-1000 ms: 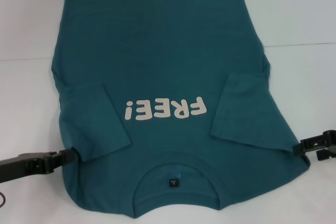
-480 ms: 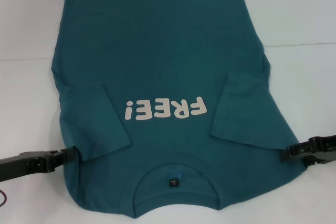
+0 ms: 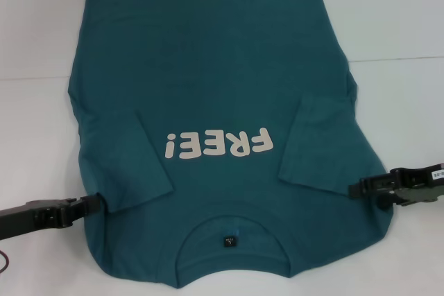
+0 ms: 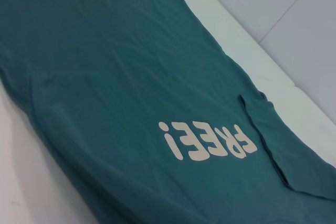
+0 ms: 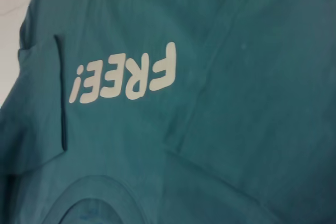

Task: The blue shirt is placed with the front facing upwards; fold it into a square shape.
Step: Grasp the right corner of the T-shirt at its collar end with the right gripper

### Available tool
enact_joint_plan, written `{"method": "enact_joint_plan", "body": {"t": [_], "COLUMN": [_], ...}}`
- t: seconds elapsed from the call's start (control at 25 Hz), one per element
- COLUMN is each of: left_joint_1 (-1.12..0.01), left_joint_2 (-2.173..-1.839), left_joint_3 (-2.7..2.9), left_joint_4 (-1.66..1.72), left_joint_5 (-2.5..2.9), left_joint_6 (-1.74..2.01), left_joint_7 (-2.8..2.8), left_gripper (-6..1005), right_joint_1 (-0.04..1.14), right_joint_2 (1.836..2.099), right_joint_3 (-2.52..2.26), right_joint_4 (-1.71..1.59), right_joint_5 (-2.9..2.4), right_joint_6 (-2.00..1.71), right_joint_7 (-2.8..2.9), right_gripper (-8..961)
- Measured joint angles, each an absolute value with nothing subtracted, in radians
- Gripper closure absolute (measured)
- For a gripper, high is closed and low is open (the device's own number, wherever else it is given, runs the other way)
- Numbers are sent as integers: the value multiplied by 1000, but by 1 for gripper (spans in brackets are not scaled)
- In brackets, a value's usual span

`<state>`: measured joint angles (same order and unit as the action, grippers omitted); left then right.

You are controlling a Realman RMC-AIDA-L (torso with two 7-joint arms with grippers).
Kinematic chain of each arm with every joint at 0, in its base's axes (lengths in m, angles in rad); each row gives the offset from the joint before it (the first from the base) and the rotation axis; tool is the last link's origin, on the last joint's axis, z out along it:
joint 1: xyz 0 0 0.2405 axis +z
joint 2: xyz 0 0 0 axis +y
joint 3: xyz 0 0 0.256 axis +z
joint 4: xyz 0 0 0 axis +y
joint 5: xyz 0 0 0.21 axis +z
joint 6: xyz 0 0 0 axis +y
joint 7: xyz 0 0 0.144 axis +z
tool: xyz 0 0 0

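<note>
Blue shirt (image 3: 215, 102) lies front-up, left gripper (image 3: 94, 204) and right gripper (image 3: 355, 189) at its shoulders.

I see a white counter (image 3: 402, 109); the shirt (image 3: 215, 81) lies flat on it, collar at the near edge.

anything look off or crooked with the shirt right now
Nothing looks damaged. The blue shirt lies flat, front up, both sleeves folded inward. Left gripper and right gripper sit at its shoulder edges.

The left gripper (image 3: 94, 204) is black, slim and jointed. The right gripper (image 3: 355, 188) is black too. It carries a small white label.
</note>
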<state>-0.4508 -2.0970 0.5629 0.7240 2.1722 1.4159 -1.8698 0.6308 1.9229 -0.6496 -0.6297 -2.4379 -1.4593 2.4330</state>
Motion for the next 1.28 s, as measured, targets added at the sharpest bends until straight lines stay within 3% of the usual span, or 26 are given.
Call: {"method": "enact_joint_plan", "body": {"t": [0.84, 1.28], "left_joint_1": [-445, -450], "left_joint_2": [-2097, -2095], "left_joint_3": [563, 563], "left_joint_4": [729, 724], "left_joint_5": [2166, 2166], "left_joint_6": [1415, 1413], "left_joint_7": [-1870, -1867], "left_gripper": [950, 951], "right_joint_1": [680, 628], "right_joint_2": [1935, 1876], "right_joint_3": [-651, -646], "right_joint_4": [-569, -590], "right_joint_5": [-2366, -2354], "right_joint_6": [-1383, -1415], "right_joint_7": [2413, 2413], "right_gripper": [37, 38]}}
